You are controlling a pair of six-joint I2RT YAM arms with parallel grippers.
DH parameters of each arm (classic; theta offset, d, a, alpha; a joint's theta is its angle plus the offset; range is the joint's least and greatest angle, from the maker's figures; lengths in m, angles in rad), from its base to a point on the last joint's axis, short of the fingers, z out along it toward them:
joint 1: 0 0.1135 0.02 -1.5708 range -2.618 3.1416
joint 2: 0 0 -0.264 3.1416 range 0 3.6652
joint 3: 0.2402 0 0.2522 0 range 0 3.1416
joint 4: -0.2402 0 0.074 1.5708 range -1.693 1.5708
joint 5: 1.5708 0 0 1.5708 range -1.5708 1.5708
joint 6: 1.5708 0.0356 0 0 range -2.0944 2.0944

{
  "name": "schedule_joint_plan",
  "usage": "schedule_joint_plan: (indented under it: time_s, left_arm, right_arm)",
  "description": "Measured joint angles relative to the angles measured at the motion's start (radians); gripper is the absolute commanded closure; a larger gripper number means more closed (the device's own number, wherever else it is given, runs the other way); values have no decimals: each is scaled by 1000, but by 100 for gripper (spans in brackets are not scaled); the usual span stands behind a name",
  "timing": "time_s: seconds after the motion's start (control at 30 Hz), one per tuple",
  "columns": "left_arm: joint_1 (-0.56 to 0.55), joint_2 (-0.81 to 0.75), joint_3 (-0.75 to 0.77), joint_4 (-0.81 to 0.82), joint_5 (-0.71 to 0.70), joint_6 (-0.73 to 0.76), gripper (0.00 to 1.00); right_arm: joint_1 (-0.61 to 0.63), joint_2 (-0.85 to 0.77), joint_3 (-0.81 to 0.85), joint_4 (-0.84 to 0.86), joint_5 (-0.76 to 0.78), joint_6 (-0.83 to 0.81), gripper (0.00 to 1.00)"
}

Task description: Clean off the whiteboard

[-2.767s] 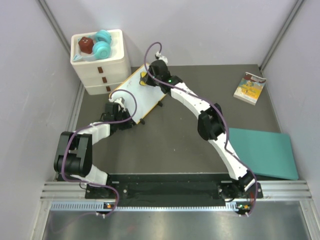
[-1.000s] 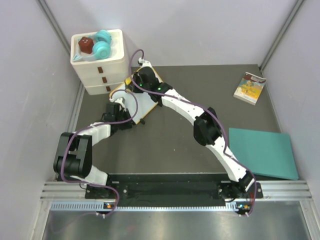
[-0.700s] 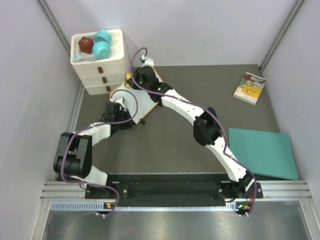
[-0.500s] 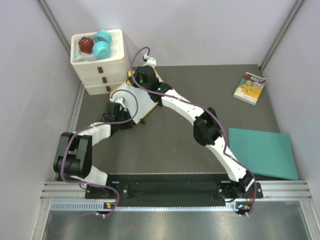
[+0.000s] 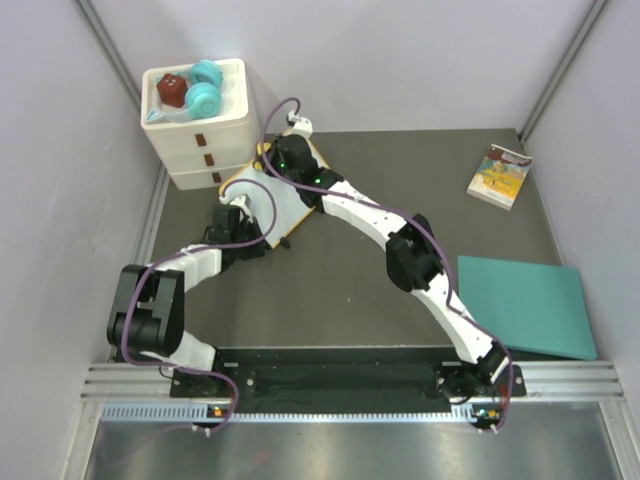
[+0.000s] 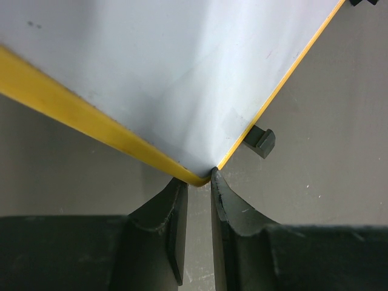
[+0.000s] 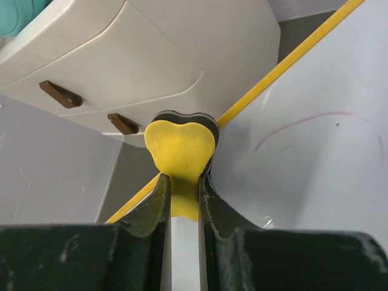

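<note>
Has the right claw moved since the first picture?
Yes. The right claw has moved left along the whiteboard, closer to the drawer box.

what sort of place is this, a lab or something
Probably a robot lab test cell: plain grey walls around a dark table, left arm and right arm bolted to a metal rail, and props like a whiteboard and teal mat.

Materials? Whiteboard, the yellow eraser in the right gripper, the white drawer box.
White rectangular whiteboard: glossy coated surface, with soft reflections and faint pink streaks; thin yellow frame, likely plastic.
Yellow heart-shaped eraser: matte yellow top over a dark layer, probably foam and felt.
White three-drawer box: smooth moulded plastic, judging by its rounded edges, with brown handles.
</note>
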Motion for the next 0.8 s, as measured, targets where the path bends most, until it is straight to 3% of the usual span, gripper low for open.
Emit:
schedule_joint_plan:
  time_s: [0.37,0.8]
  left_arm:
    - [0,-5,0,-1,-3,0,93]
    - [-5,-6,0,-2,-13,3,93]
  right_arm:
    - [39,-5,-60,59,-27,-14,100]
    - [2,-11,-77,70,-19,36,100]
